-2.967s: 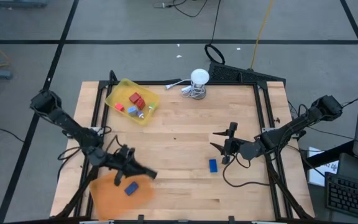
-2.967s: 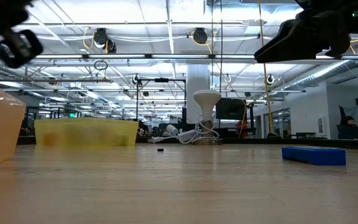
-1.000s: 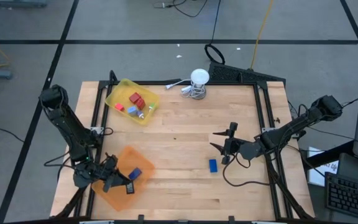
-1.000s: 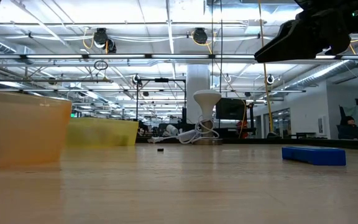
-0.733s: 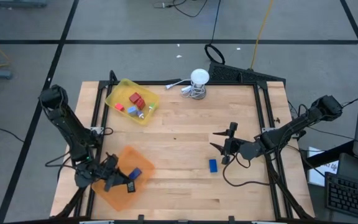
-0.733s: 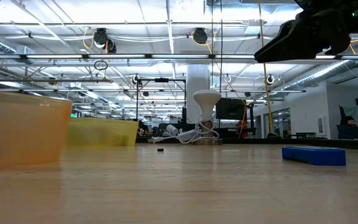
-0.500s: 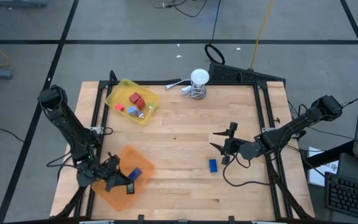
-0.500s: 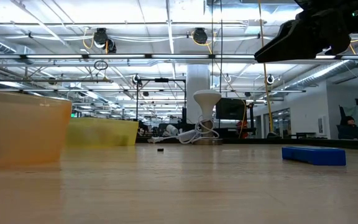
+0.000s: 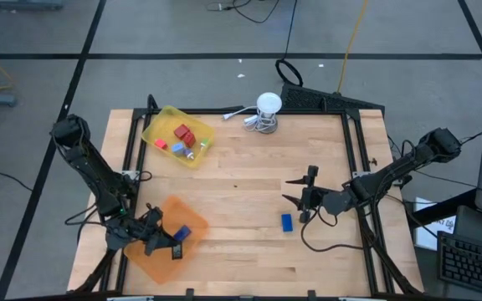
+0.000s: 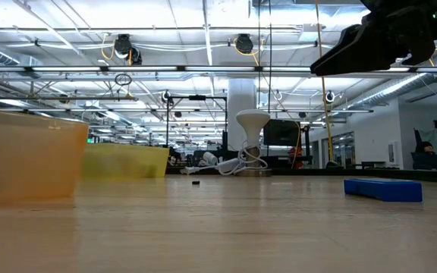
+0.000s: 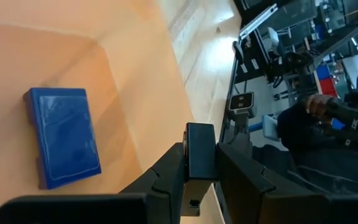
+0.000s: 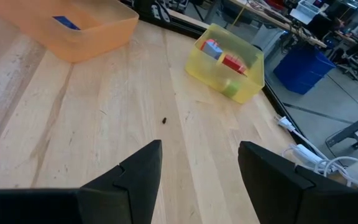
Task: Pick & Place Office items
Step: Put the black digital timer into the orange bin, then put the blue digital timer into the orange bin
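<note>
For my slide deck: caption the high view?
Open right gripper hovers near a small blue block lying on the wooden table.

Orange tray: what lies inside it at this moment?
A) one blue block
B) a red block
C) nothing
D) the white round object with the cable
A: a single blue block lies in the orange tray, as the left wrist view also shows; the red pieces are in the yellow tray.

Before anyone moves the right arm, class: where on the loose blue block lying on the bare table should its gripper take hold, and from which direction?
Across the two long sides of the blue block, coming straight down. It lies flat, low and free on every side, and the open right gripper hangs just beyond it.
</note>
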Action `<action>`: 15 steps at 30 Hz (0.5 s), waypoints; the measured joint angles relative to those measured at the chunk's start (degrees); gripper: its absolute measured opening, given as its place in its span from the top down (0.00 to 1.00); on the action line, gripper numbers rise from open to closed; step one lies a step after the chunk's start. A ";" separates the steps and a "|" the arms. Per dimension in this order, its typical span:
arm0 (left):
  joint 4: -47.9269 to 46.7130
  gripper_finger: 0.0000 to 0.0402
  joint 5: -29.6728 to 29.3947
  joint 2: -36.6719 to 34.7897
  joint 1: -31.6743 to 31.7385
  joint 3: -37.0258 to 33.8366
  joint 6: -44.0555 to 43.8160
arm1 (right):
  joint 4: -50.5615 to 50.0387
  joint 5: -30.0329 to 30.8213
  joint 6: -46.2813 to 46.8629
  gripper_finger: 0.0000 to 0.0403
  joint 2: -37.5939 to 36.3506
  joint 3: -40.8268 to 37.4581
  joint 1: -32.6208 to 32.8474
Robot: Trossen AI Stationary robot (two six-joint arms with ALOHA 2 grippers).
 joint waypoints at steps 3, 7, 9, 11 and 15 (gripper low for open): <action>-1.29 0.77 0.31 0.00 -0.02 0.02 -2.40 | 0.03 0.04 0.00 0.50 0.00 0.00 0.00; -3.04 0.77 0.80 0.00 -0.02 0.02 -6.68 | 0.03 0.07 -0.01 0.50 0.00 -0.02 0.00; -3.01 0.75 1.43 0.00 -0.02 0.02 -7.75 | 0.03 0.07 -0.02 0.50 0.00 -0.02 0.00; -3.06 0.72 1.52 0.00 -0.02 0.02 -8.63 | 0.03 0.07 -0.02 0.50 0.00 -0.02 0.00; -3.00 0.59 2.77 0.00 -0.02 0.02 -9.82 | 0.03 0.07 -0.02 0.50 0.00 -0.02 0.00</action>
